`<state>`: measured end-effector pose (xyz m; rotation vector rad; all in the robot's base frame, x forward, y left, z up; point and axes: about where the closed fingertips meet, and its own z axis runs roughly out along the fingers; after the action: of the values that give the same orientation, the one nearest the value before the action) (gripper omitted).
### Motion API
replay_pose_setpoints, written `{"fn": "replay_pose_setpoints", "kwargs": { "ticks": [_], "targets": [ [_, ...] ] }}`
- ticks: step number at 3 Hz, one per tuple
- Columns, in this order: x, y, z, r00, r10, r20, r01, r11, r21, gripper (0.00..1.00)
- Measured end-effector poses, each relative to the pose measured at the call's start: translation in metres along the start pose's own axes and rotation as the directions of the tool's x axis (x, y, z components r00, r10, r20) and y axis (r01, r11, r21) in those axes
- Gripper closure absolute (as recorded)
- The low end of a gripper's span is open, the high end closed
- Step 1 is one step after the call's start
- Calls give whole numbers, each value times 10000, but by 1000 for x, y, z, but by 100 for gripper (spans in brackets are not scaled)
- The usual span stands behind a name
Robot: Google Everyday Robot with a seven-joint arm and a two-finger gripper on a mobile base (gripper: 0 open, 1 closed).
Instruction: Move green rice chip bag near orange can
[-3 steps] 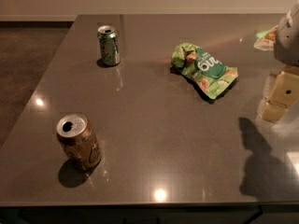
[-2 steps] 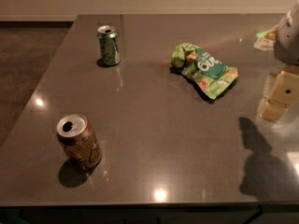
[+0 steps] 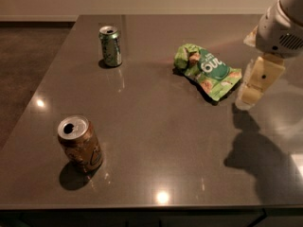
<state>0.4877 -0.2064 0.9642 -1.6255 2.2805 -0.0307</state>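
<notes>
Since the earlier frame the gripper (image 3: 258,83) has slid left & now hangs just beside the green bag (image 3: 208,72), which lies at its 9 o'clock, long axis approx 10-to-4, orange can (image 3: 80,145) well apart at the bag's 8; grip is open and empty.

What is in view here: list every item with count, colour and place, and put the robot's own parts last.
green rice chip bag: one, light green, lying right of the table's centre, toward the far side.
orange can: one, orange-brown with a silver top, upright, near left corner.
green-and-white can: one, upright, far left.
table: one, dark grey, glossy, fills most of the view.
floor: dark, left of the table.
arm: one, white, upper right edge.
gripper: one, cream, just right of the bag, not touching it.
</notes>
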Motion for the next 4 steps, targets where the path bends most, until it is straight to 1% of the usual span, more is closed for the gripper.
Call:
{"fn": "replay_pose_setpoints", "kwargs": {
  "ticks": [1,2,3,4],
  "targets": [
    [-15,-58,32,9881,1504,309,-1508,9885,127,0],
    [-23,-93,53,9697,2385,533,-2394,9709,105,0],
    [-36,-116,76,9522,2944,813,-2944,9556,-119,0],
    [-48,-132,102,9331,3420,1110,-3397,9397,-398,0]
  ]
}}
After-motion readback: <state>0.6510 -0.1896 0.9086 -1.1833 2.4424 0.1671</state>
